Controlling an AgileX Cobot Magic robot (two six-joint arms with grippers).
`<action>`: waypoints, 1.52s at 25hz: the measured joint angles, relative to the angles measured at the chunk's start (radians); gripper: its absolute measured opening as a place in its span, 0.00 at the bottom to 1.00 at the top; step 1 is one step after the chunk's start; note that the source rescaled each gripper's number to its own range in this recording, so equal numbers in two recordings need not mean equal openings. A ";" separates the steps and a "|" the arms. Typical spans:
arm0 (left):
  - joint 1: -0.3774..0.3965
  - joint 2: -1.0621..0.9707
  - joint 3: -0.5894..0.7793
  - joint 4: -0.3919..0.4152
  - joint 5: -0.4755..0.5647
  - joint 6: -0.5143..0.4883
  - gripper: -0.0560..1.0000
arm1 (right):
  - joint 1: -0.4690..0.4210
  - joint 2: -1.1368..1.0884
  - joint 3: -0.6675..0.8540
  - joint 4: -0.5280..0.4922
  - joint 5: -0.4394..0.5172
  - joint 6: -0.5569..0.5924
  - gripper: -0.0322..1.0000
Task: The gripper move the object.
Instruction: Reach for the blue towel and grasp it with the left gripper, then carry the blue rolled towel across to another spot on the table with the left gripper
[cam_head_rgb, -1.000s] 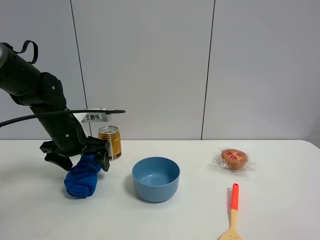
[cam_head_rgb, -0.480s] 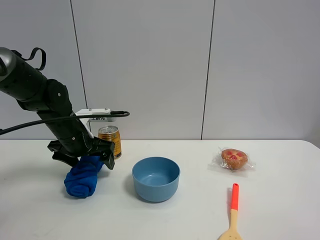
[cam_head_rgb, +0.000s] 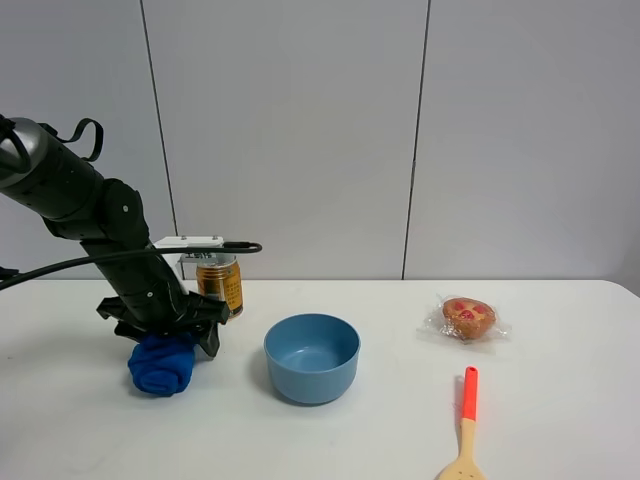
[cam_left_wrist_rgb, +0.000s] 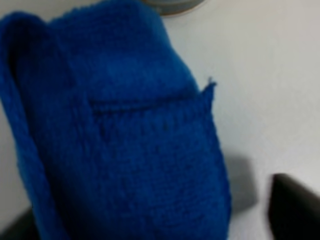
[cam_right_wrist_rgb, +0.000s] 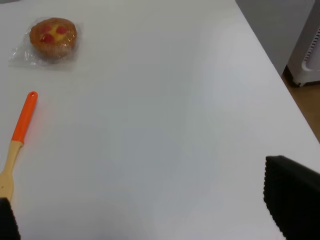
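We see the left claw (cam_head_rgb: 165, 337) spread open astride the crumpled blue cloth (cam_head_rgb: 160, 367), which lies on the table (cam_head_rgb: 380, 430) near the blue bowl (cam_head_rgb: 311, 357), to its left, while the right claw (cam_right_wrist_rgb: 150, 210) gapes open, holding nothing.

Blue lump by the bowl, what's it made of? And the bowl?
The blue lump looks like soft knitted cloth: ribbed stitches and a fuzzy edge show close up. The bowl looks like smooth matte plastic with a faint sheen; it could be ceramic.
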 joint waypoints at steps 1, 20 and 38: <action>0.000 0.000 0.000 0.001 0.007 0.000 0.19 | 0.000 0.000 0.000 0.000 0.000 0.000 1.00; -0.097 -0.456 -0.003 0.024 0.209 -0.001 0.07 | 0.000 0.000 0.000 0.000 0.000 0.000 1.00; -0.376 -0.264 -0.464 0.192 0.473 0.575 0.07 | 0.000 0.000 0.000 0.000 0.000 0.000 1.00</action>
